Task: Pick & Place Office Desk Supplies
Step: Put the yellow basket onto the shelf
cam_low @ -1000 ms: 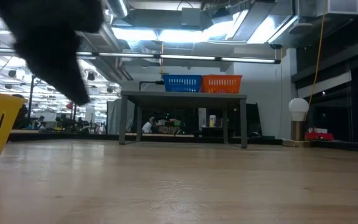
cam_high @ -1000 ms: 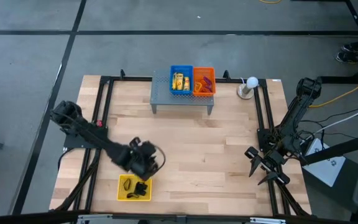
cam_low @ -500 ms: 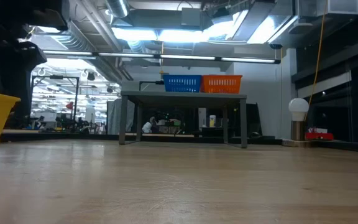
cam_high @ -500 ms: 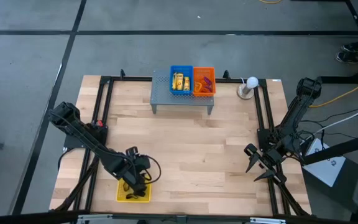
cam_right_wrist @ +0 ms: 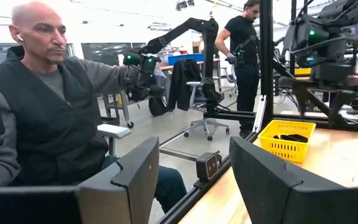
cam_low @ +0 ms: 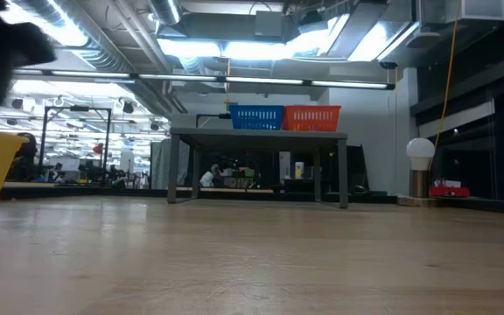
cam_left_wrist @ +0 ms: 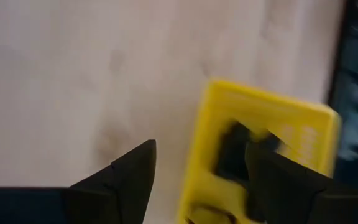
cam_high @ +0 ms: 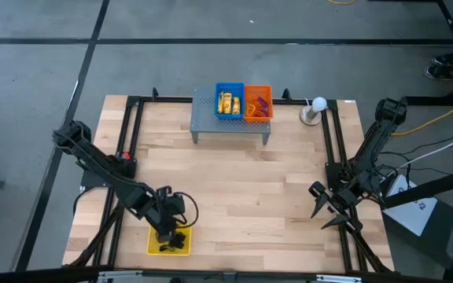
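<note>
Shelf (cam_high: 231,124) of grey perforated metal stands at the far middle of the wooden table (cam_high: 289,196), the largest thing on it, and carries two baskets side by side and touching. The blue basket (cam_high: 229,101) holds small yellow packets (cam_high: 227,104); the orange basket (cam_high: 259,103) to its right holds thin purple and red loops (cam_high: 259,104). At the near left edge of the table sits the yellow basket (cam_high: 169,239), with black clips (cam_high: 174,238) lying inside it. The left gripper (cam_high: 166,235) hangs directly over this basket with its fingers (cam_left_wrist: 126,180) spread wide and nothing between them. The right gripper (cam_high: 330,214) waits at the table's right edge, fingers wide apart and empty. A small white ball lamp (cam_high: 316,105) stands near the far right corner. Beyond the table lies a workshop room with ceiling strip lights; a seated person (cam_right_wrist: 39,112) and another robot arm show there.
</note>
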Robot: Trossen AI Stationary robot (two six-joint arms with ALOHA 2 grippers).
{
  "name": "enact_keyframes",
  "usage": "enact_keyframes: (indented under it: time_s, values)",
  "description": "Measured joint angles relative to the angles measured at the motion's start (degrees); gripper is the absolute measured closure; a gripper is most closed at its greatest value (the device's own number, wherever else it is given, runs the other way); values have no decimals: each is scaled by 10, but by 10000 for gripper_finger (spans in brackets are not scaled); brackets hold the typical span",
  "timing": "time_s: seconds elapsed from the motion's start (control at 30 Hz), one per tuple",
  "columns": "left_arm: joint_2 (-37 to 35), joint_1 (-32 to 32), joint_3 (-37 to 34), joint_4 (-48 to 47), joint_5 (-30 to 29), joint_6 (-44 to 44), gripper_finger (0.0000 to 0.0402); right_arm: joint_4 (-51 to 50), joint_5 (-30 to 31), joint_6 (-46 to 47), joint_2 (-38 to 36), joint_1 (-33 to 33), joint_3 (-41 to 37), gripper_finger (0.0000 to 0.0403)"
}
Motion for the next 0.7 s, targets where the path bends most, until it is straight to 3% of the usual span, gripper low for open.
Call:
enact_keyframes:
  time_s: [0.1, 0.4, 0.7]
  values:
    - [0, -14, 0, -6, 31, -18, 162, 0, 9, 0, 1, 0, 0, 206]
    - [9, -41, 0, -58, -29, -33, 176, 0, 30, 14, 20, 0, 0, 206]
    - [86, -38, -1, -52, 1, -18, 172, 0, 30, 16, 31, 0, 0, 206]
